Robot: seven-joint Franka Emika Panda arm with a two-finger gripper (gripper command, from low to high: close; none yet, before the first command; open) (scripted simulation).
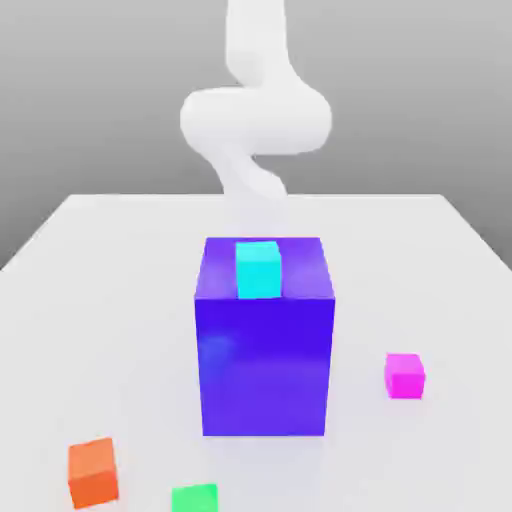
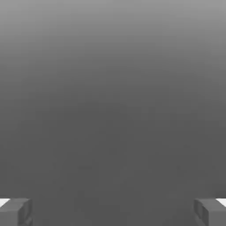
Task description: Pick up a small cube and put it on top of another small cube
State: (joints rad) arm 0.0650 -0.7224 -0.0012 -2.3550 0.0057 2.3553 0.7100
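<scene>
A small cyan cube [image 1: 258, 268] sits on top of a large blue block [image 1: 265, 340] in the middle of the white table. Three more small cubes lie on the table: a magenta cube [image 1: 405, 376] on the exterior view's right, an orange cube [image 1: 93, 472] at the front left, and a green cube [image 1: 195, 497] at the front edge. My white arm [image 1: 255, 120] rises behind the blue block. In the hand view my gripper [image 2: 113, 212] is open, its grey fingertips [image 2: 15, 211] far apart with nothing between them, facing a plain grey background.
The white table [image 1: 100, 260] spreads around the blue block, which stands tall between the arm and the front cubes. The orange and green cubes lie close to the table's front edge.
</scene>
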